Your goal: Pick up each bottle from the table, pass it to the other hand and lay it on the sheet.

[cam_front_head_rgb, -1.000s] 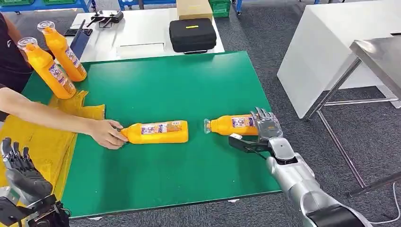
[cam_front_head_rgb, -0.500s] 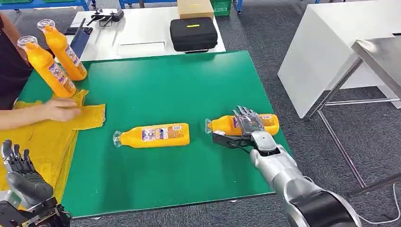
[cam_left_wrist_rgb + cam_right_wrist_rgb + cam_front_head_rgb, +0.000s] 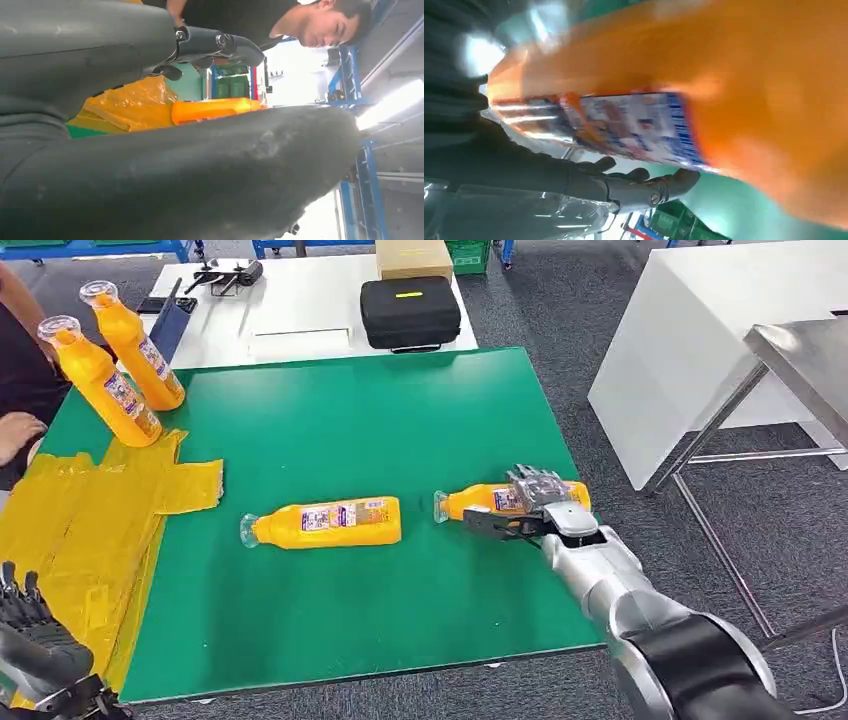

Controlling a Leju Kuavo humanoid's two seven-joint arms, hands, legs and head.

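An orange bottle (image 3: 475,502) lies on the green mat (image 3: 380,420) at the right, cap pointing left. My right hand (image 3: 535,505) is over its body, with the fingers (image 3: 644,185) reaching past the far side without touching and the thumb along the near side. The bottle (image 3: 704,90) sits close against the palm and still rests on the mat. A second orange bottle (image 3: 325,523) lies mid-mat. The yellow sheet (image 3: 100,530) covers the mat's left side. My left hand (image 3: 40,650) is held up at the near left, fingers apart, holding nothing.
Two more orange bottles (image 3: 105,380) stand upright at the far left, by the sheet's far end. A person's hand (image 3: 15,430) rests at the left edge. Behind the mat, a black case (image 3: 408,310) sits on a white table (image 3: 300,300). A metal table (image 3: 800,350) stands to the right.
The person let go of the middle bottle and drew the hand back off the sheet to the left. My right hand stayed over the right bottle. My left hand shifted a little.
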